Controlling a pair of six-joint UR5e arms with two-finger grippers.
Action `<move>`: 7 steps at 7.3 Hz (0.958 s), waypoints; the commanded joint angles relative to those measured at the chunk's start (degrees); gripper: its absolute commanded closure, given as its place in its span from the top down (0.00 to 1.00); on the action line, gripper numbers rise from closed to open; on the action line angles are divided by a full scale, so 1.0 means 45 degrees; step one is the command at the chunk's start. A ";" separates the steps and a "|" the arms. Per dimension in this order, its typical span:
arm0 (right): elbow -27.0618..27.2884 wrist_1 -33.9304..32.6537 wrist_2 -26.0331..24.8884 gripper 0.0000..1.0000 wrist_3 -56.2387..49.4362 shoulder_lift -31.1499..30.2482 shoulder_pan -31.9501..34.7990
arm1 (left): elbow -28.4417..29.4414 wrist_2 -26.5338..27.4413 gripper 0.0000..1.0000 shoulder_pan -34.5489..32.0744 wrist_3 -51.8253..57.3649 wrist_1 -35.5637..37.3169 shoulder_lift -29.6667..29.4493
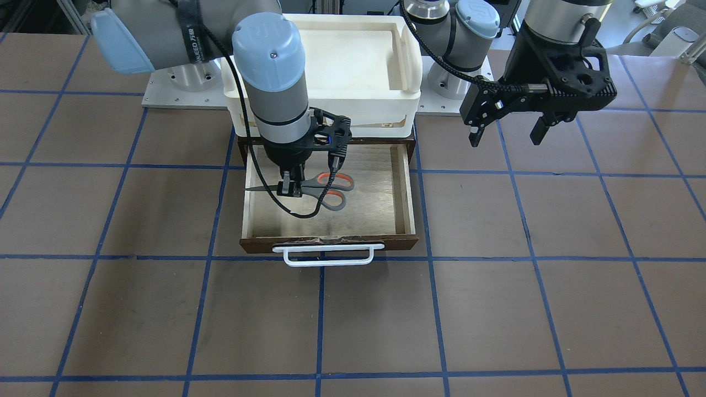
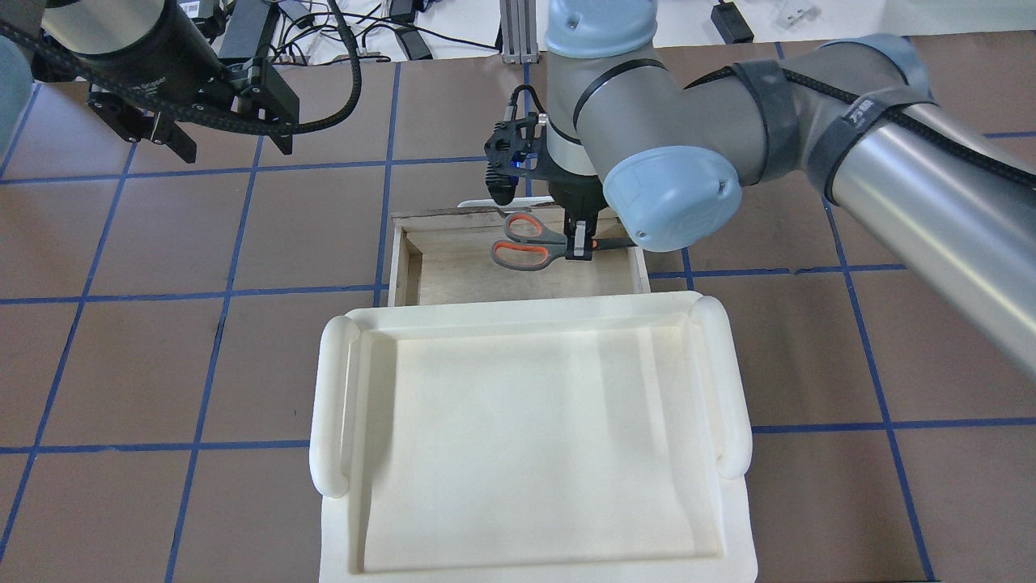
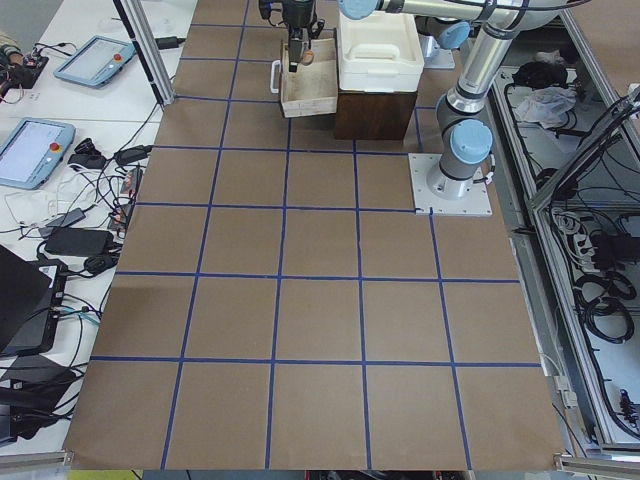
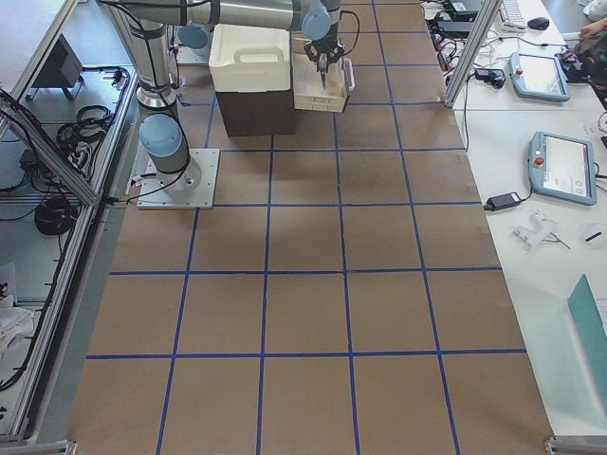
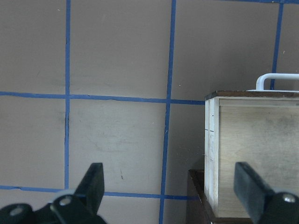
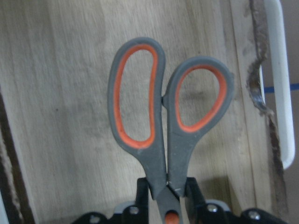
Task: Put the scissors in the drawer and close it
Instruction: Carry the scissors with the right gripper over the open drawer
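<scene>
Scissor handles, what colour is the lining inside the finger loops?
Orange-red, lining the grey handles of the small metal-bladed scissors; clearest in the right wrist-mounted view.

The scissors (image 1: 314, 191) have grey handles lined orange-red. The drawer (image 1: 405, 187) is pale plywood inside, dark brown in front, with a white handle (image 1: 325, 262). Blue lines grid the brown counter (image 1: 496, 309).

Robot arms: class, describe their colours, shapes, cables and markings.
The right arm and left arm are grey tubes with pale blue joint caps. The right hand and left hand are black, two-fingered, each with a black cable. A white-lettered black strap wraps the right arm.
</scene>
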 commanded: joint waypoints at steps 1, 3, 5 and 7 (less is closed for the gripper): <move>0.0004 -0.0163 0.0456 0.00 0.0363 0.0432 0.0628 | 0.0000 -0.0017 1.00 -0.0019 0.0000 0.0019 0.0000; 0.0004 -0.0864 0.0320 0.00 0.0344 0.1095 0.1195 | -0.0020 -0.0134 1.00 0.0058 0.0039 0.0078 -0.0020; -0.0016 -0.1239 0.0280 0.02 0.0538 0.1489 0.1216 | 0.0019 -0.0153 1.00 0.0098 -0.0019 0.0078 -0.0039; -0.0016 -0.1277 -0.0127 0.74 0.0559 0.1315 0.1236 | -0.0020 -0.0193 1.00 0.0059 -0.0059 0.0097 -0.0485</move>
